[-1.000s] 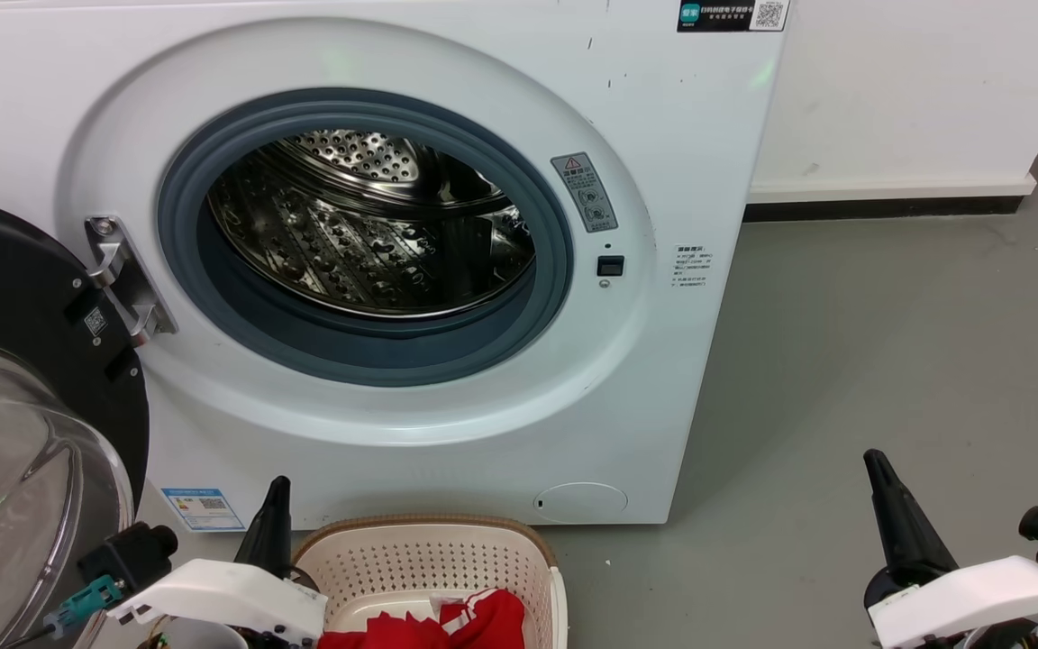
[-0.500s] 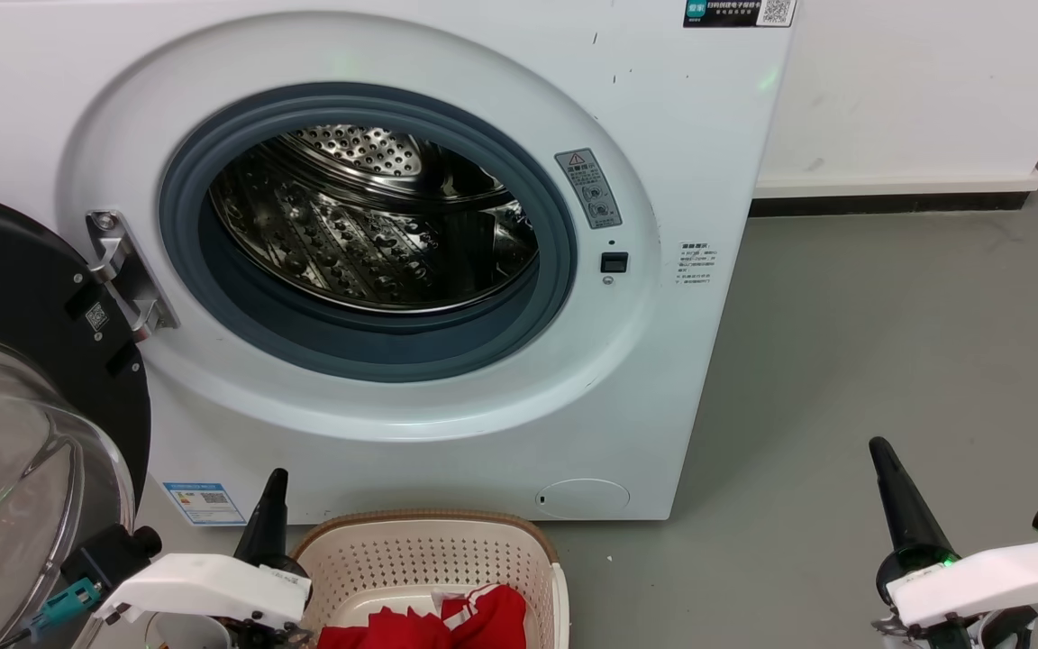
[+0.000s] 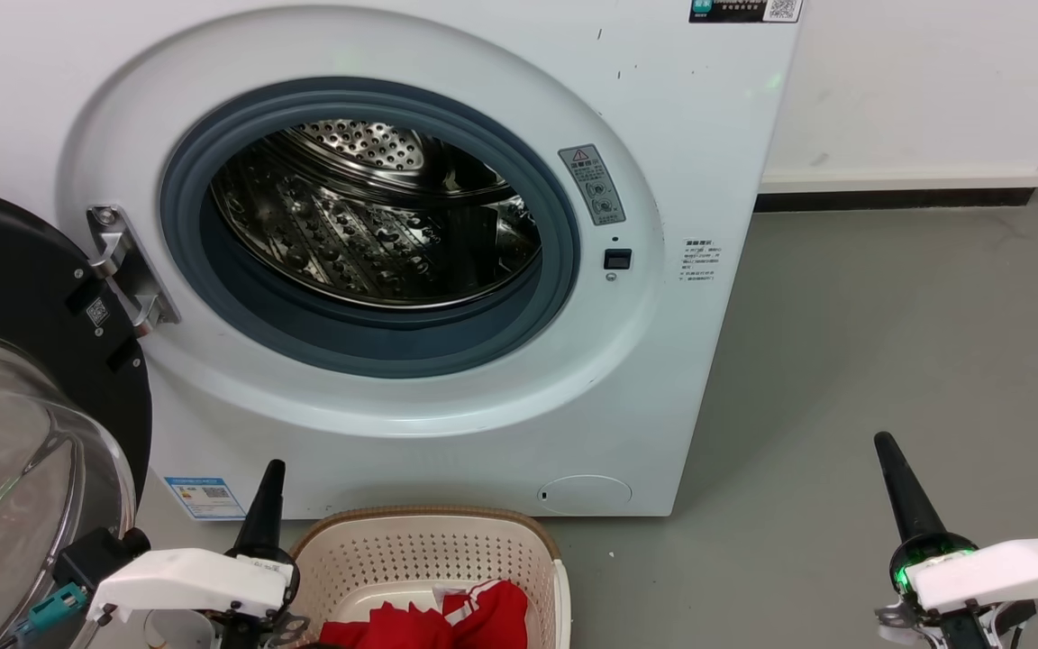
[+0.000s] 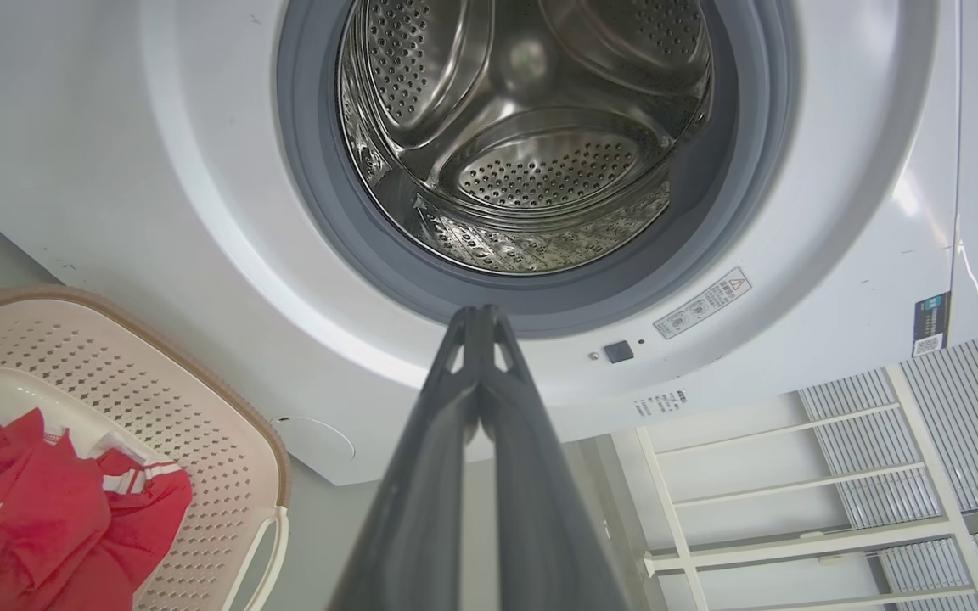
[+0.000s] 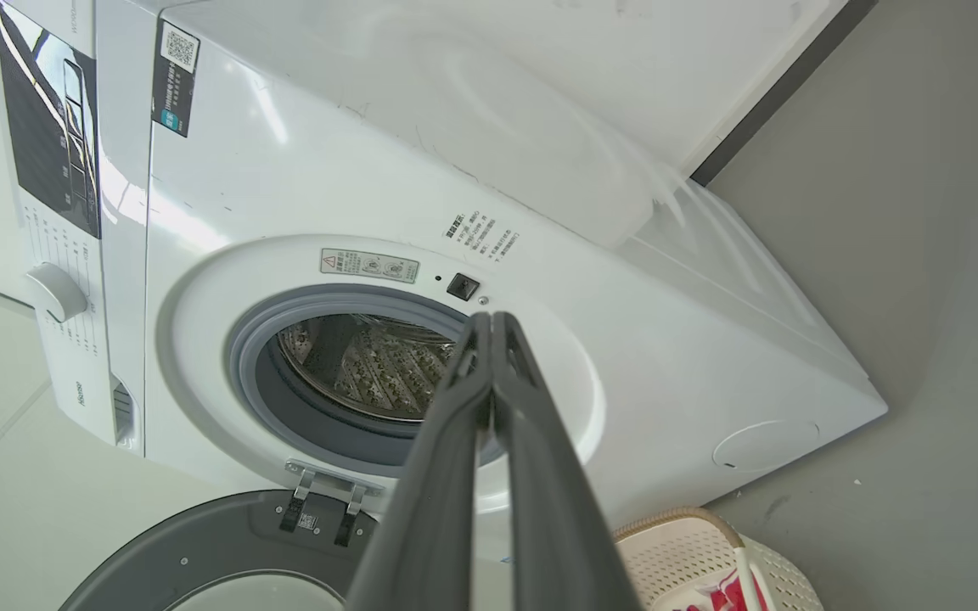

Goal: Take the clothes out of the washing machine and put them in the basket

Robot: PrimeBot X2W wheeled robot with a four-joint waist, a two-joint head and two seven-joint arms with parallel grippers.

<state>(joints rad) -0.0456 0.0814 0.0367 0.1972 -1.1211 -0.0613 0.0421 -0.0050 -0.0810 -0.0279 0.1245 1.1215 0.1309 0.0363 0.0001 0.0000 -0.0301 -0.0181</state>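
At the bottom edge, basket [image 3: 420, 557] and clothes [image 3: 447, 624] are cut off

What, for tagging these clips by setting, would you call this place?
Probably a laundry room, or a lab set up as one: a front-loading washing machine, door open, a basket of red clothes before it, grey floor.

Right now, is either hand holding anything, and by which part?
Nothing. The left hand and right hand are both shut and empty; the clothes lie in the basket.
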